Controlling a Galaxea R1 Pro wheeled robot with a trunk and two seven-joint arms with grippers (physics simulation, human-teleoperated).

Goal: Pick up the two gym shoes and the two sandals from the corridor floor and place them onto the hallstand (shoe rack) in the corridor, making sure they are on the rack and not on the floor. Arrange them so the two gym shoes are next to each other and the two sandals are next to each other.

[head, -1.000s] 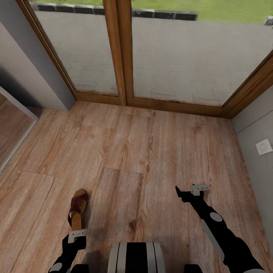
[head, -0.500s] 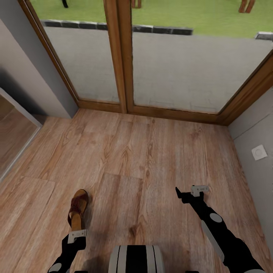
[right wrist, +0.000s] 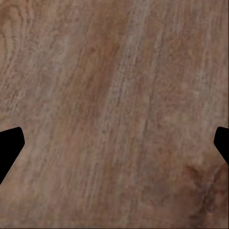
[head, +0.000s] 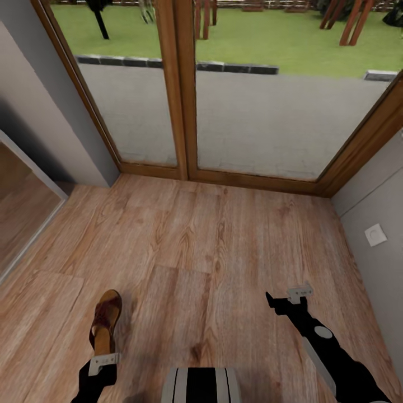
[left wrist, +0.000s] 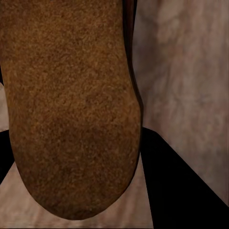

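Observation:
One brown sandal point(head: 105, 322) with a tan insole hangs low over the corridor floor point(head: 224, 240) at the lower left of the head view. My left gripper point(head: 103, 362) is shut on its heel end. In the left wrist view the sandal point(left wrist: 71, 105) looms close up, with the black fingers point(left wrist: 186, 191) on either side of it. My right gripper point(head: 285, 299) is open over bare planks at the lower right. The right wrist view shows that gripper point(right wrist: 114, 143) with its fingertips spread wide and nothing between them. The gym shoes and the hallstand are out of view.
Glass doors in a wooden frame point(head: 184, 112) close the corridor ahead. A grey wall point(head: 33, 112) and a mirrored sliding door point(head: 22, 207) run along the left. The right wall carries a white socket point(head: 375, 235). My trunk point(head: 201, 386) is at the bottom edge.
The head camera has tilted up, showing more of the garden. My left gripper and the sandal have shifted a little left and back toward me. The right arm holds about the same pose.

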